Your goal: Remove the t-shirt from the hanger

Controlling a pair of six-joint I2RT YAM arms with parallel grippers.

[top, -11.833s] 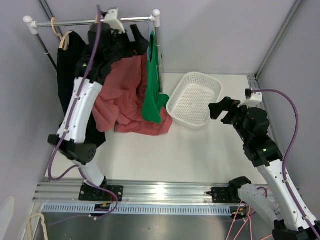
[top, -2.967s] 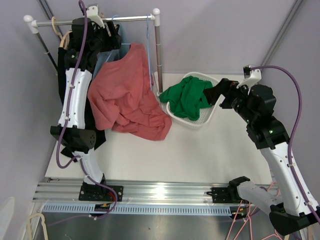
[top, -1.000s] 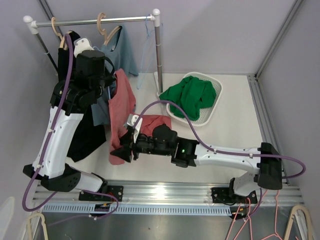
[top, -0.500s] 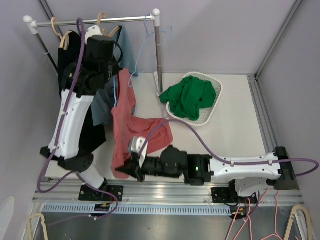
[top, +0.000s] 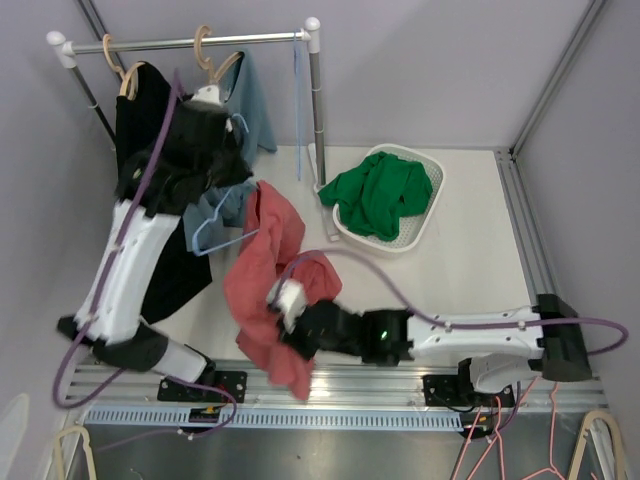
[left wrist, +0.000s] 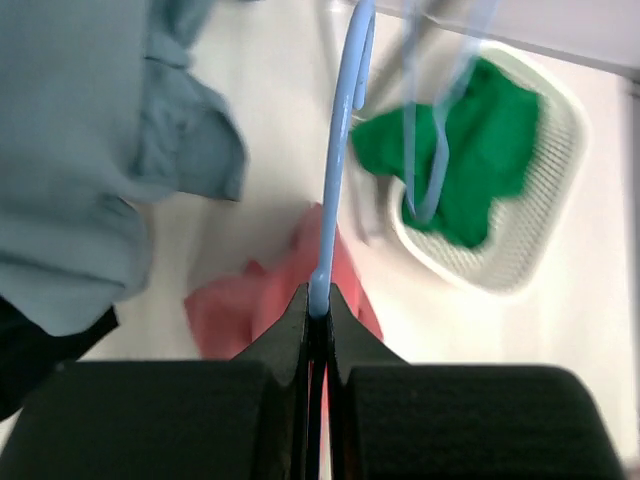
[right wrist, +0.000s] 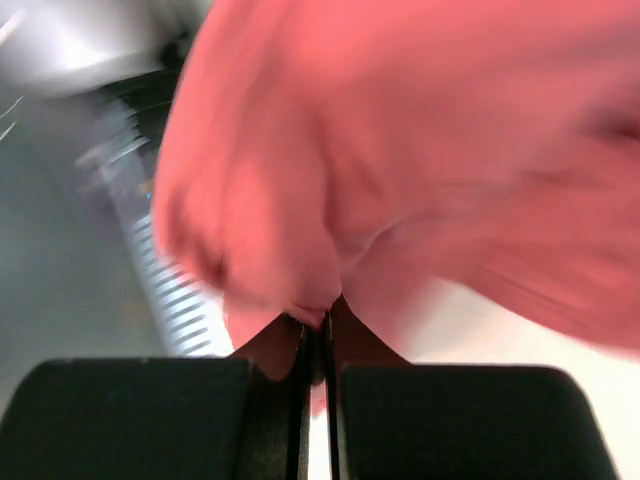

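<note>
Currently, the right wrist view is blurred. The right fingers (right wrist: 290, 340) clamp the red t-shirt (top: 262, 265), dragged nearer than before, over the table's (top: 470, 270) near-left edge; the left fingers (left wrist: 300, 320) pinch the blue hanger (left wrist: 332, 200).

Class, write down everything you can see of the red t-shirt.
The red t-shirt is soft salmon-red cloth, bunched into a long band. It runs from beside the light blue hanger down past the near edge of the table, over the rail. The right pincer is shut on a fold midway. Whether the hanger is inside it is unclear.
</note>
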